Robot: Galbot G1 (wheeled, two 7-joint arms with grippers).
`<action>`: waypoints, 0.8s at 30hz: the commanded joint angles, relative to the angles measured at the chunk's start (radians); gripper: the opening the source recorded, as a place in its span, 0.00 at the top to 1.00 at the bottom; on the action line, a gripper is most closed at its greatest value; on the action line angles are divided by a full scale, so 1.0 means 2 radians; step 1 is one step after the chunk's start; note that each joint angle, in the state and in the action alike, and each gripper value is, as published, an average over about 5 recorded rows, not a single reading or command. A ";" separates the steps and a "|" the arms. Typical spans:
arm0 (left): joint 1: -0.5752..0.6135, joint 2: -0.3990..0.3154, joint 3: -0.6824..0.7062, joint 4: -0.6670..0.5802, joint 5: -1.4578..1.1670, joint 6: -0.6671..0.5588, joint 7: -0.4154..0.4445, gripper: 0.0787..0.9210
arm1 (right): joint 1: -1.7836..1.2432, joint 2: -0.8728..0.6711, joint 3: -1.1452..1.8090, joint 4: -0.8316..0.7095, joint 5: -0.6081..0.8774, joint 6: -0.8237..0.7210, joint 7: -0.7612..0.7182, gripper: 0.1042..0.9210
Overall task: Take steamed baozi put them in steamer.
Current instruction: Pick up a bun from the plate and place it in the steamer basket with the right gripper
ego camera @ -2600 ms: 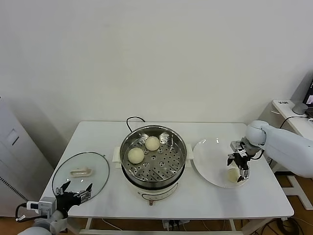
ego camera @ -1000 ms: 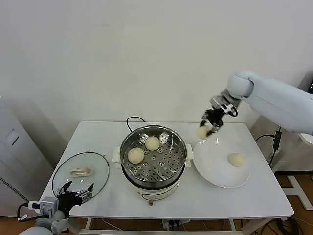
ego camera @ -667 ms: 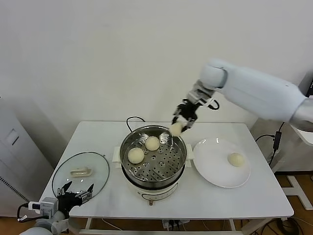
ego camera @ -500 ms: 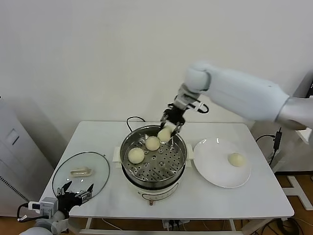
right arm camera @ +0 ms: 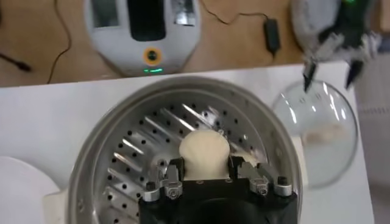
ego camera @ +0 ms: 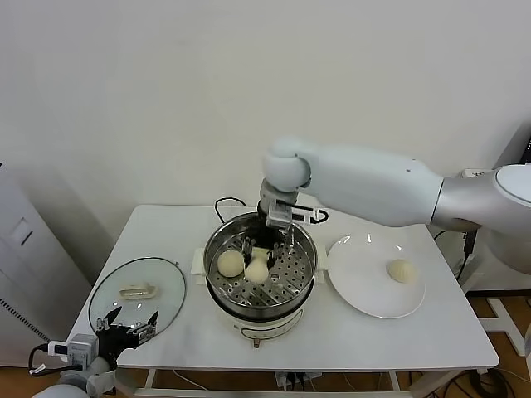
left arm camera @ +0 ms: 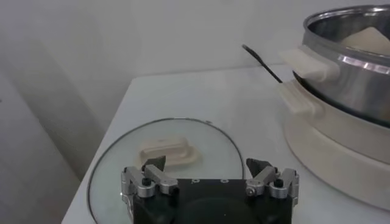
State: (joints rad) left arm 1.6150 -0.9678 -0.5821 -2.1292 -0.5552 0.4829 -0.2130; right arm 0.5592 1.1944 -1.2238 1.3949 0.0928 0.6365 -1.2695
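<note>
The steamer (ego camera: 304, 242) stands mid-table, its perforated tray (right arm camera: 140, 152) showing. My right gripper (ego camera: 260, 253) reaches down into it, shut on a cream-white baozi (ego camera: 256, 270) that sits between its fingers (right arm camera: 175, 170) just above the tray; the same baozi (right arm camera: 204, 153) shows near the middle of the right wrist view. A second baozi (ego camera: 231, 263) lies on the tray beside it, and part of a third (ego camera: 260, 251) shows behind the fingers. One baozi (ego camera: 401, 270) lies on the white plate (ego camera: 357, 290). My left gripper (ego camera: 124, 323) hangs open at the table's front left.
A glass lid (ego camera: 137, 292) with a white handle (left arm camera: 167, 151) lies flat left of the steamer, under my left gripper (left arm camera: 207, 164). A black cable (ego camera: 224, 202) runs behind the steamer. The steamer's white side handle (left arm camera: 308, 64) juts toward the lid.
My right gripper has carried the baozi from above the plate leftward over the steamer and lowered it inside. The left arm has not moved.
</note>
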 commanded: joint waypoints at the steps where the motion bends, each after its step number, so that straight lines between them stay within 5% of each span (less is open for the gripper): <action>1: 0.002 0.001 -0.002 -0.001 0.000 -0.001 0.000 0.12 | -0.030 -0.002 0.000 0.039 -0.064 0.037 -0.002 0.56; 15: 0.001 0.001 -0.003 -0.002 0.000 -0.001 0.000 0.12 | -0.064 -0.003 0.015 0.038 -0.111 0.033 0.006 0.54; 24: 0.000 0.001 -0.003 0.000 -0.001 -0.001 0.000 0.12 | -0.054 -0.005 0.024 0.038 -0.113 0.020 0.010 0.32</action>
State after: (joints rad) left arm 1.6163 -0.9663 -0.5879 -2.1311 -0.5556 0.4808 -0.2126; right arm 0.4564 1.1841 -1.1891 1.4649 -0.1042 0.6869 -1.2528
